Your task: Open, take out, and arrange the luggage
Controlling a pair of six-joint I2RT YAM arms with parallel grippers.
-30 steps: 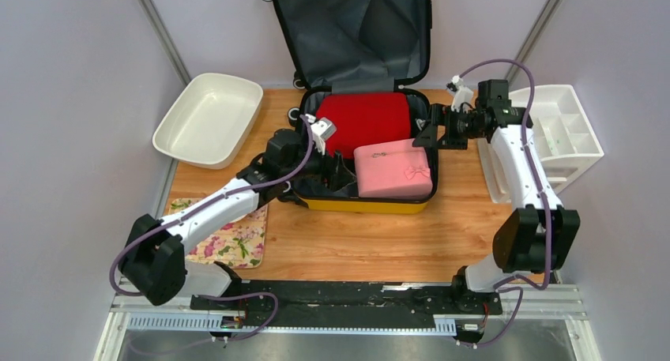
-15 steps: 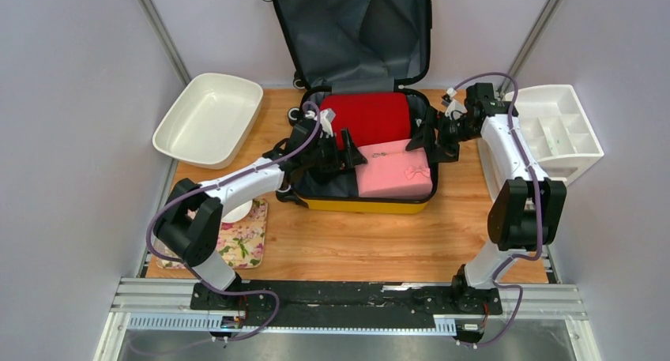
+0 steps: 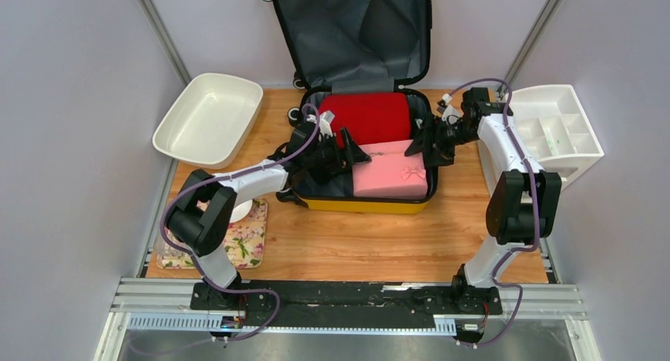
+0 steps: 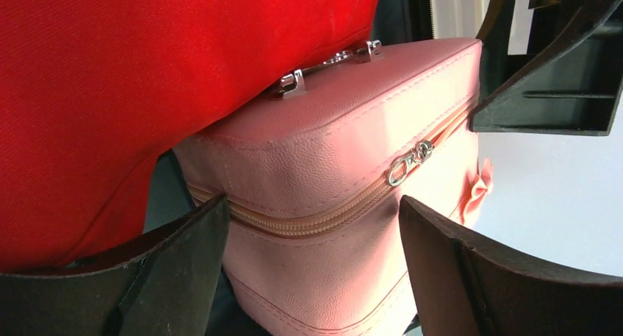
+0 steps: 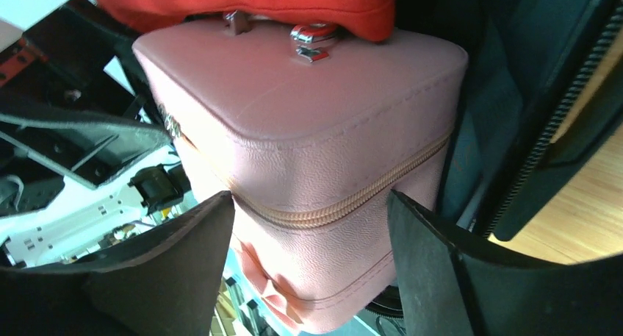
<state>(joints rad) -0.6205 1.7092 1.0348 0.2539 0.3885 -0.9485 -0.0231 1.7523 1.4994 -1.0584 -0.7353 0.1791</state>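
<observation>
Snagging looms — left gripper (image 3: 345, 157) and right gripper (image 3: 430, 149), jaws apart, flank the pink case (image 3: 391, 175), whose handle (image 4: 327, 60) under the red bag (image 3: 367, 116) may catch.

The luggage (image 3: 348, 37) lid runs off the overhead view's top edge. A red bag (image 4: 147, 71) covers part of the pink case's (image 4: 353, 101) metal handle (image 4: 330, 59). Whether my left jaws or right jaws touch that case, I cannot tell.

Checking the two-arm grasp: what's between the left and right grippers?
The pink case, in the open luggage; left gripper and right gripper sit at its opposite ends. Top view shows it.
</observation>
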